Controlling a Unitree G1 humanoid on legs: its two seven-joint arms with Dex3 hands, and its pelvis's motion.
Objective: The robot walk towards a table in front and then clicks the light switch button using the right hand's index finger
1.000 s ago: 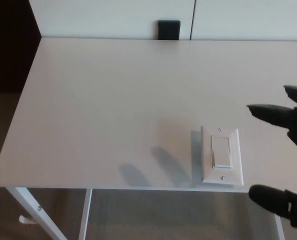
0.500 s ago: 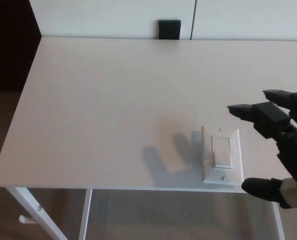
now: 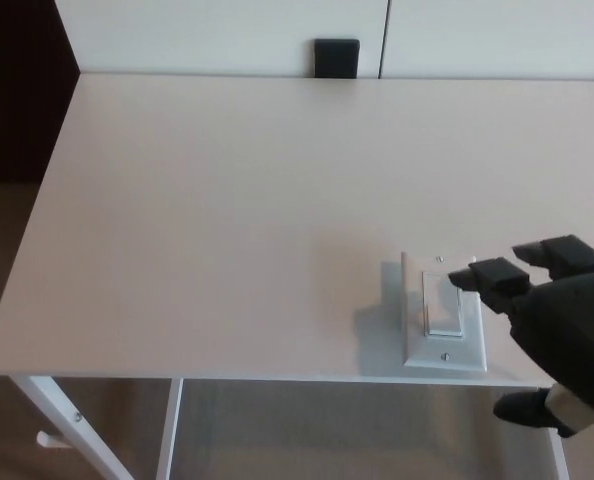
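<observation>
A white light switch plate (image 3: 444,313) lies flat on the pale table (image 3: 227,200), close to the near edge and toward the right side, with its rocker button (image 3: 443,303) running lengthwise down the middle and a small screw showing above and below it. The robot's right hand (image 3: 552,325) comes in from the right near corner and sits just to the right of the plate, partly over its right edge. The hand is open and holds nothing: its fingers are spread apart, with the thumb (image 3: 525,408) hanging low and off the near edge of the table, well apart from the two upper fingers. The nearer of those upper fingers, the index finger (image 3: 489,275), reaches leftward so that its tip lies over the upper right part of the rocker; whether it is actually pressing on the button or just above it cannot be told from this angle. The second finger (image 3: 562,252) points the same way but ends farther right, clear of the plate. The hand's shadow falls on the table just left of the plate. At the far edge of the table, against the light wall, a small black box (image 3: 336,58) stands near the middle. The table's white legs (image 3: 67,425) show below its near left corner.
</observation>
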